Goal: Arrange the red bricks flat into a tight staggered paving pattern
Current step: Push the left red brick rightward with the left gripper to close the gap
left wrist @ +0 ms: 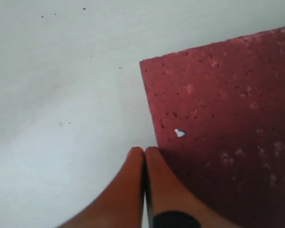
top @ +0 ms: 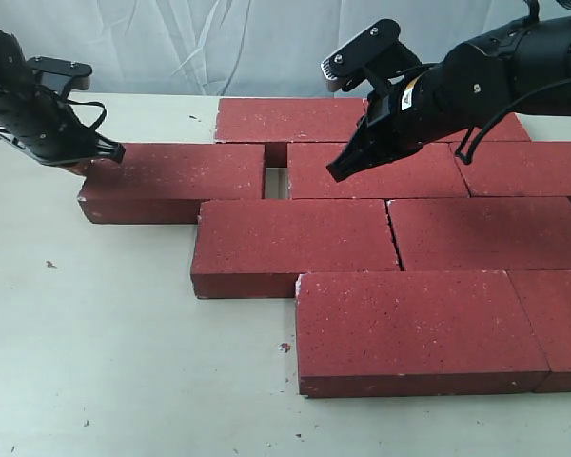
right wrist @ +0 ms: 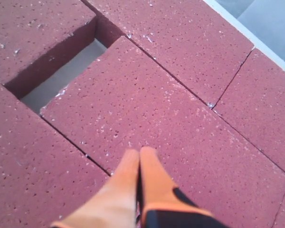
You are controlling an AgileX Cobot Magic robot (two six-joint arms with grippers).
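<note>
Exterior view: the red bricks [top: 295,243] are laid flat on the bench [top: 124,371] in staggered rows. The joints are mostly tight, but one open gap [top: 277,181] is left between two of them. The outer brick [top: 176,176], beside that gap on the left arm's side, is met at its end away from the gap by the left pincer [top: 117,150]. Its fingertips are pressed together on nothing, and whether contact is made cannot be told. The right pincer [top: 335,173], likewise pressed together and empty, is held over the neighbouring brick [top: 376,171] on the gap's other side. The bricks are judged heavy, rigid and rough, with chipped, crumbly corners. Being thick and wide, they are better pushed than pinched. The outer brick's end face, low and near mid-width, is judged the place to press, so that it is slid straight toward the gap without being turned.
</note>
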